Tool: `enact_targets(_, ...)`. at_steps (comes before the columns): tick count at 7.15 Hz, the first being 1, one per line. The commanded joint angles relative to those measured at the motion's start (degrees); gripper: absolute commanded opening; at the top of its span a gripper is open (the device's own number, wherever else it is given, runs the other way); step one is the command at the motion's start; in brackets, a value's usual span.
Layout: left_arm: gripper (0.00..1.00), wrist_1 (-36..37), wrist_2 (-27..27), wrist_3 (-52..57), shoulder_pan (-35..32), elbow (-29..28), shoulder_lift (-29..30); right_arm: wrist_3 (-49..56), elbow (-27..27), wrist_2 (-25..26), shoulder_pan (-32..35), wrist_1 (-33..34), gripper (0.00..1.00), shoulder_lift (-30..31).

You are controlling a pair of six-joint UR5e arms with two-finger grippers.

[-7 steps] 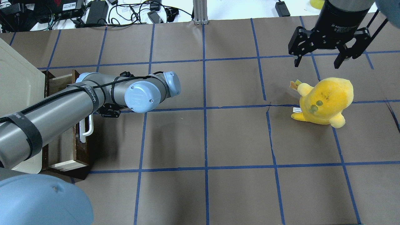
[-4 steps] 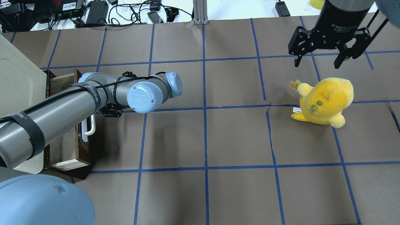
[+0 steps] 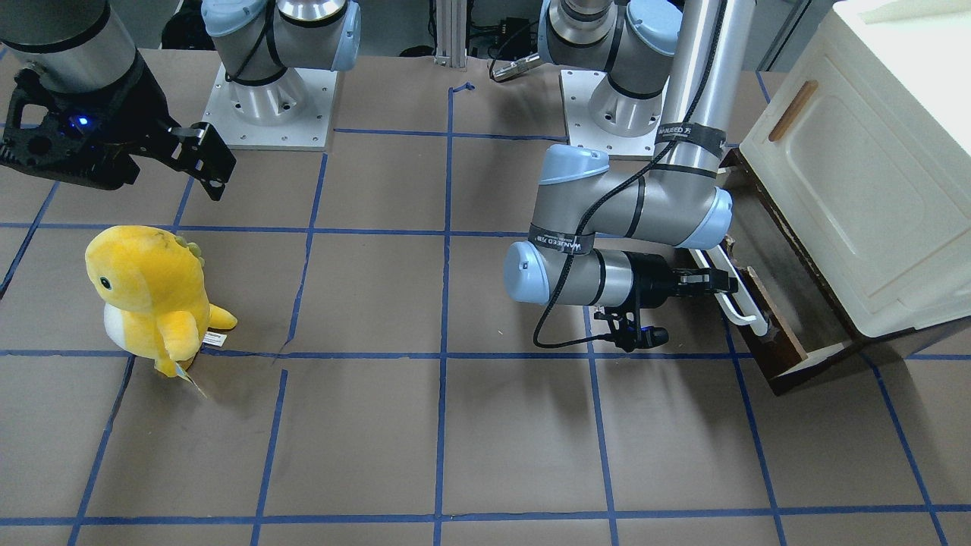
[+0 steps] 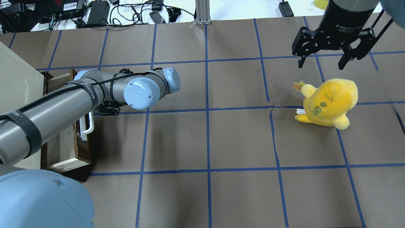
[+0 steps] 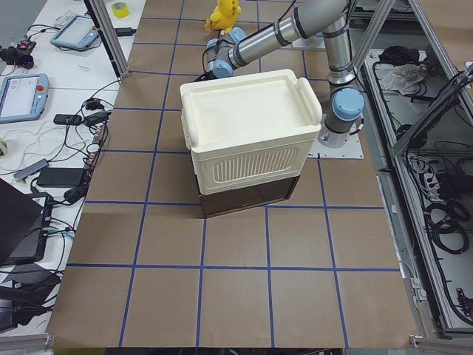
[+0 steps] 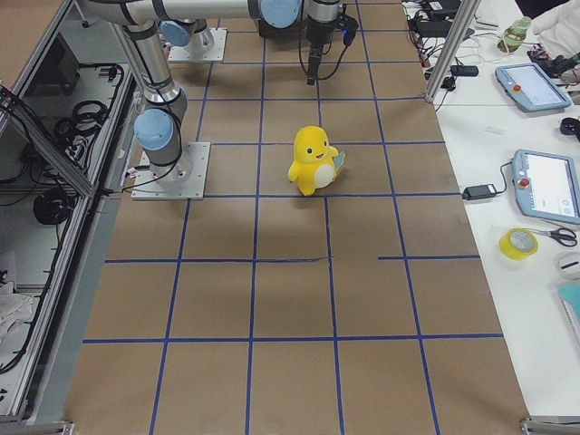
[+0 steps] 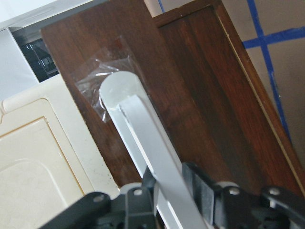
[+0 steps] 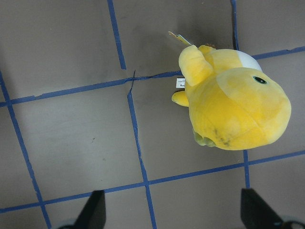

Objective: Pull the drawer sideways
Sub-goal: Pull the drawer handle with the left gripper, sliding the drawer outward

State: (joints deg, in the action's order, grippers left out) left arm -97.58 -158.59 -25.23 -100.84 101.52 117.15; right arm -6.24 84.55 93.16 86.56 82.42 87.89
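Within the left pincer [image 3: 721,283] lies the drawer's [image 3: 781,345] handle [image 3: 740,303].

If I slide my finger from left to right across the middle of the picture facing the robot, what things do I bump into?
Yellow plush toy → left gripper → drawer, whose white handle the gripper clamps → cream cabinet.

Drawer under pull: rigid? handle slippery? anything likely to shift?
The drawer looks like rigid wood, so it should move as one piece. The smooth white handle, clamped in the left hand, may slip. The cabinet looks like light plastic and might drag along.
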Motion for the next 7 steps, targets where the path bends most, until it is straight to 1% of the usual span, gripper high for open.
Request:
enact_targets(1,0.03,-0.24,0.38,0.18,-0.75,0.17,-0.6,0.0,0.0,0.0,0.02,0.02,1.0,0.0)
enact_targets(3,0.03,-0.07,0.39,0.27,-2.68,-0.01,-0.6,0.0,0.0,0.0,0.02,0.02,1.0,0.0)
enact_targets(7,0.03,-0.77,0.65,0.09,-3.13,0.34,0.28,0.0,0.0,0.0,0.02,0.02,1.0,0.0)
